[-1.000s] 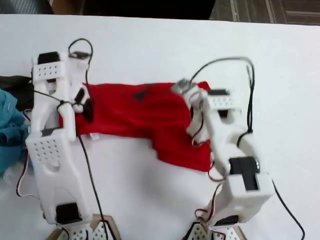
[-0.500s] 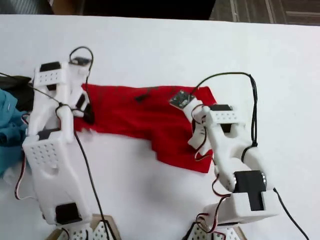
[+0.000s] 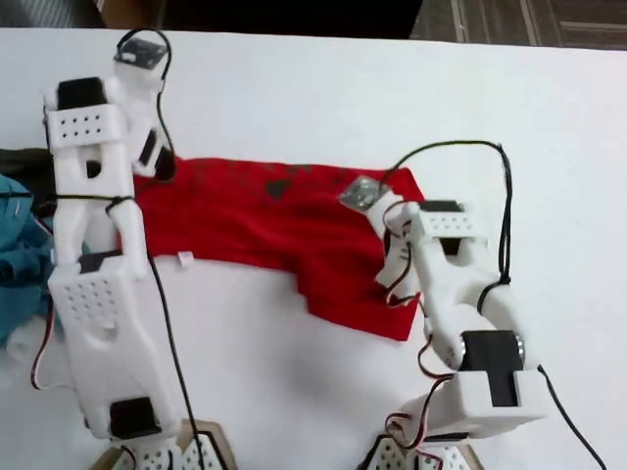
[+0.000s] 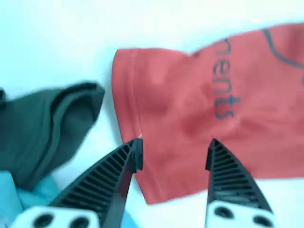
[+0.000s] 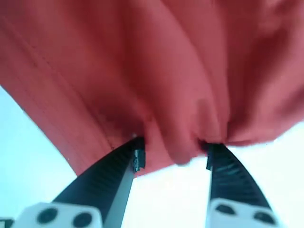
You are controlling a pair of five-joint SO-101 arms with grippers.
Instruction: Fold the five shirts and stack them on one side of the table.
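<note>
Landmark: the red cotton T-shirt, which lies spread flat across the middle of the white table, with one flap hanging toward the arms' bases at its right end.

Left of the red shirt's sleeve end, at the table edge, lies a crumpled teal shirt. A dark green garment sits beside it, close to the red shirt but apart from it. The left wrist view shows that gap as bare table; in the high view the left arm covers it.

The left gripper is over the red shirt's left sleeve end. Its jaws are spread wide with nothing between them. Contact with the cloth cannot be determined. This view also shows dark lettering on the shirt.

The right gripper is at the red shirt's right end. Its jaws are spread, and a raised fold of red cloth lies between the fingertips, not pinched. In the high view the arm's own body hides this.
</note>
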